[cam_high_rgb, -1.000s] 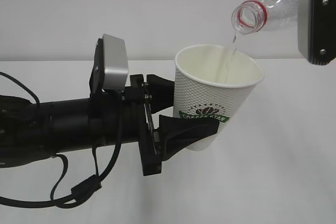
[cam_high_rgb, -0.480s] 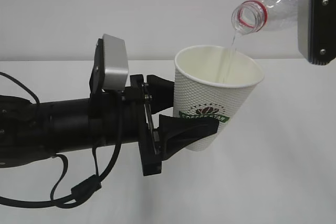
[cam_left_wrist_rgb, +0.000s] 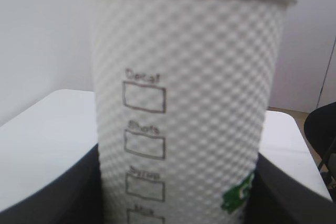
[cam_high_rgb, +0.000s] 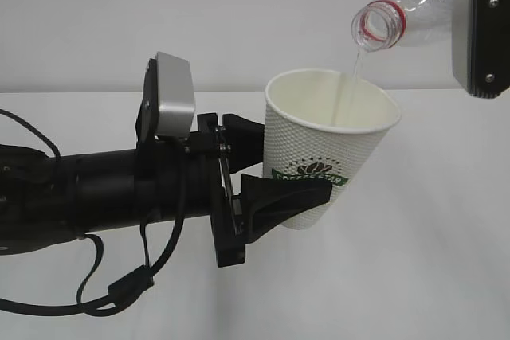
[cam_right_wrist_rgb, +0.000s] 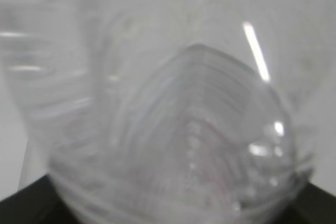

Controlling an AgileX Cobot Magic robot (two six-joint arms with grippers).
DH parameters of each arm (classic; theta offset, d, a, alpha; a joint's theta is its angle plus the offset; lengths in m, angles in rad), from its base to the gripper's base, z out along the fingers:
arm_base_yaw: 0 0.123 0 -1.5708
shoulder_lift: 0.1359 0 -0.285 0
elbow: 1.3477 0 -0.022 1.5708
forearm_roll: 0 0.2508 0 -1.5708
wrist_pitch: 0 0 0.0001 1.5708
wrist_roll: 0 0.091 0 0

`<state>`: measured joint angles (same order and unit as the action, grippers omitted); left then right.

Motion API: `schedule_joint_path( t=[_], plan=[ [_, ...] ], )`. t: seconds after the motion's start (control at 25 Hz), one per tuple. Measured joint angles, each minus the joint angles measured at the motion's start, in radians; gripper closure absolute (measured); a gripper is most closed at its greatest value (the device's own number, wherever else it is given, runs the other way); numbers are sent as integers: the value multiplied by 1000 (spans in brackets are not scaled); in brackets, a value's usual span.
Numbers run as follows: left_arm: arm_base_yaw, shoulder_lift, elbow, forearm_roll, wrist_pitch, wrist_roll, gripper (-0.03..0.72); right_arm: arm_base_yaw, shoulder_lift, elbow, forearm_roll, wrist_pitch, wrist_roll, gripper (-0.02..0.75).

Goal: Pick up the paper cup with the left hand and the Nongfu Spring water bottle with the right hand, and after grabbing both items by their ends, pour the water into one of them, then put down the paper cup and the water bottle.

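— What's at the centre of the outside view?

— A white paper cup [cam_high_rgb: 327,157] with a dimpled wall and a green logo, held off the white table [cam_high_rgb: 430,260] and tipped slightly to the right. The left hand [cam_high_rgb: 275,173] reaches in from the left edge, its two black fingers [cam_high_rgb: 283,201] clamped on the cup's lower wall, one in front and one behind.

— And the bottle?

— The water bottle [cam_high_rgb: 406,1] slants down from the upper right corner, its open mouth with the red neck ring just above the cup's rim. A thin stream of water [cam_high_rgb: 351,81] runs from the mouth down the cup's inner wall.

— Who holds the bottle?

— The right hand [cam_high_rgb: 480,29], mostly out of frame at the upper right; only a grey box with screws shows there. Its wrist camera is filled by blurred clear ribbed plastic [cam_right_wrist_rgb: 173,129] between dark edges at the bottom corners, so the claw appears to be grasping the bottle, though the contact itself is not sharp.

— What does the left wrist camera show?

— The cup [cam_left_wrist_rgb: 184,108] upright and close, with printed checkboxes down its side and dark finger shapes at both lower corners.
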<state>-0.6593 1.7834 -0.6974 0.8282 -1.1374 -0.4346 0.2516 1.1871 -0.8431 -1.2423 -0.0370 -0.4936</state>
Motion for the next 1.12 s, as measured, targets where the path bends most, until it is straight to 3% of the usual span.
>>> schedule_joint_path(
  t=[1.12],
  plan=[
    [0, 0, 0, 0, 2, 0, 214, 0, 0, 0, 0, 0, 0, 209]
  ],
)
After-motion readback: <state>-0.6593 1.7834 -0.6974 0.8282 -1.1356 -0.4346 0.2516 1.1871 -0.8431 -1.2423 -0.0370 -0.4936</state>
